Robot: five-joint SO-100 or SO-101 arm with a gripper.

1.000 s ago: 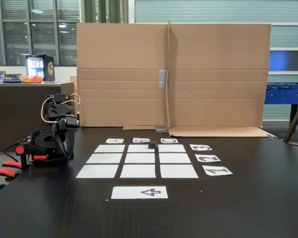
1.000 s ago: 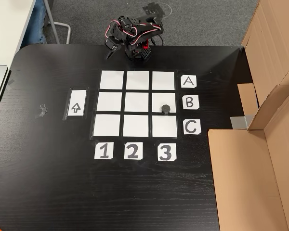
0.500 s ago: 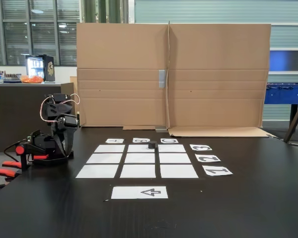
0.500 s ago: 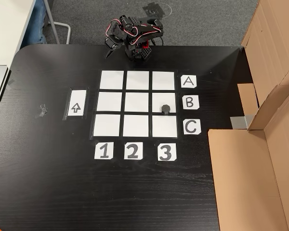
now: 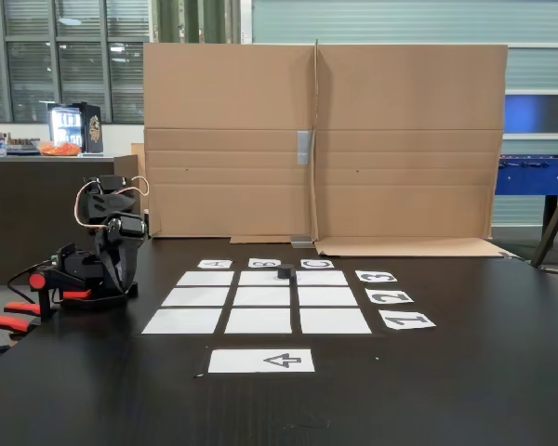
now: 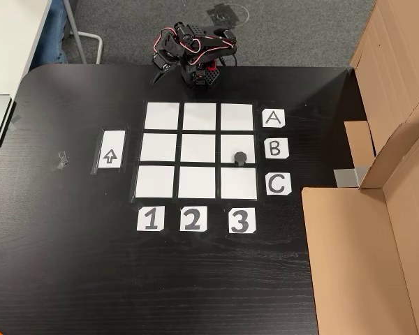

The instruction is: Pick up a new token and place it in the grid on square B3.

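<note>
Token (image 6: 241, 158) sits on square B3 (image 6: 238, 143) of the grid (image 6: 200, 149), near its lower edge. Arm folded at the worktop (image 6: 70, 265) edge; hand (image 6: 159, 71) holds nothing, jaw gap unclear. Placement looks done; next move likely just parking.

A black table (image 5: 465, 372) with rounded corners stood on a grey carpeted floor (image 6: 300, 31), and a tall folded cardboard screen (image 5: 321, 139) rose along its far edge, patched at the middle seam with a strip of grey tape (image 5: 303, 147). Behind the screen were dark windows (image 5: 65, 56) reflecting ceiling lights, a dark counter (image 5: 37, 204) carrying a small lit box (image 5: 74, 127), and a blue football table (image 5: 538, 174) at the right. In the top-down fixed view a white desk (image 6: 10, 35) stood at the upper left.
</note>
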